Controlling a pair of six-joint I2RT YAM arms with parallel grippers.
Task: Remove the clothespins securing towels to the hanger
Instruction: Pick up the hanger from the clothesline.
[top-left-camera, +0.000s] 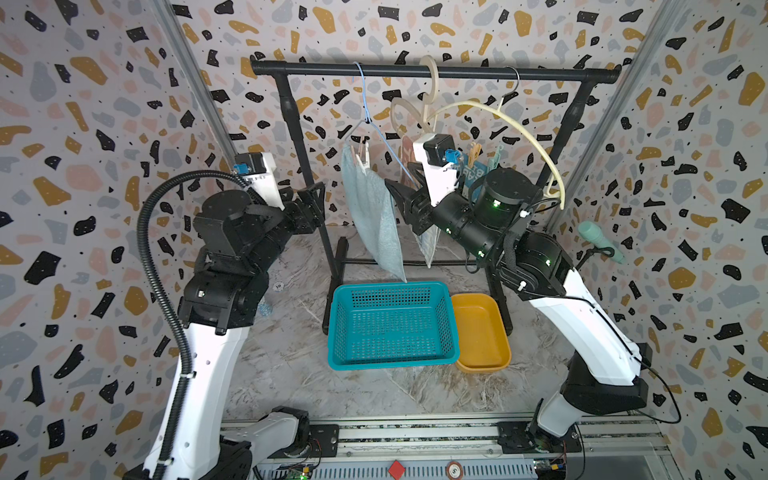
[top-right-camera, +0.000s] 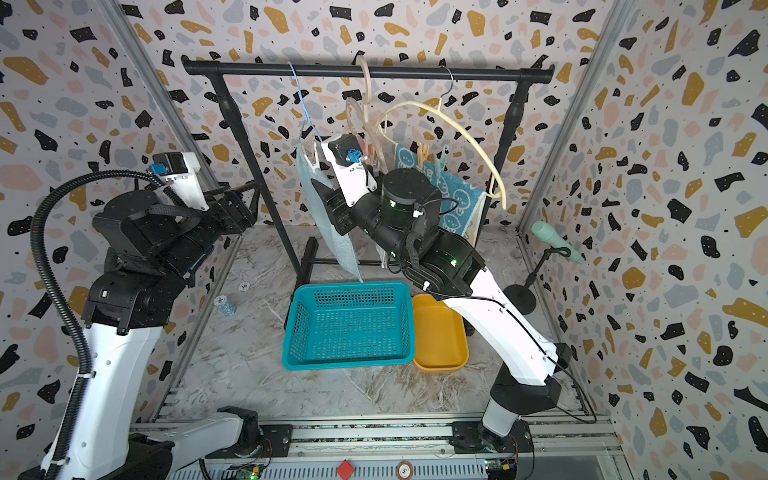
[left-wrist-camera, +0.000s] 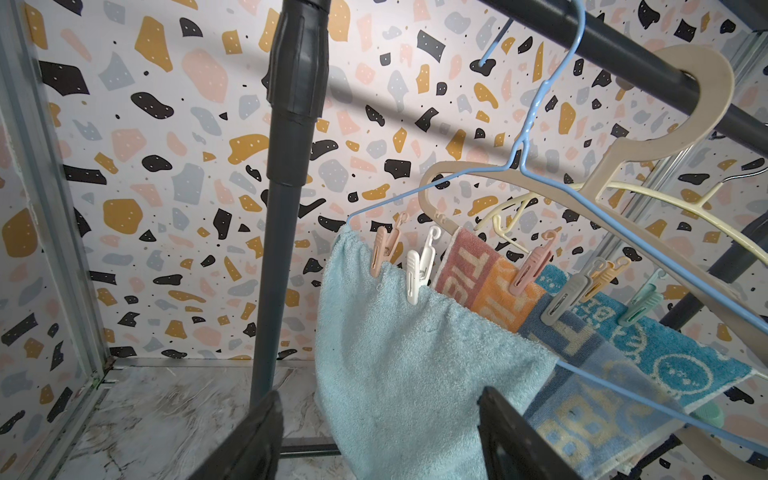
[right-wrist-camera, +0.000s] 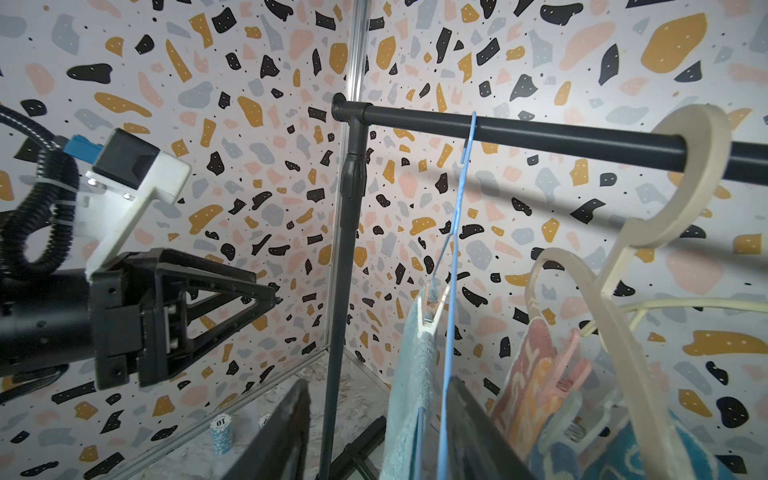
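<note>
Left gripper (top-left-camera: 318, 199): wide open, empty, beside the rack post (top-left-camera: 297, 137). Right gripper (right-wrist-camera: 378, 386): partly open, short of the pale blue towel's white clothespin (right-wrist-camera: 432, 311), clamping nothing.

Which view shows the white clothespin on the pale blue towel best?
The left wrist view: the white clothespin is seen side-on, unobstructed, clipping the pale blue towel. The right wrist view shows it edge-on; in a top view it is tiny.
</note>
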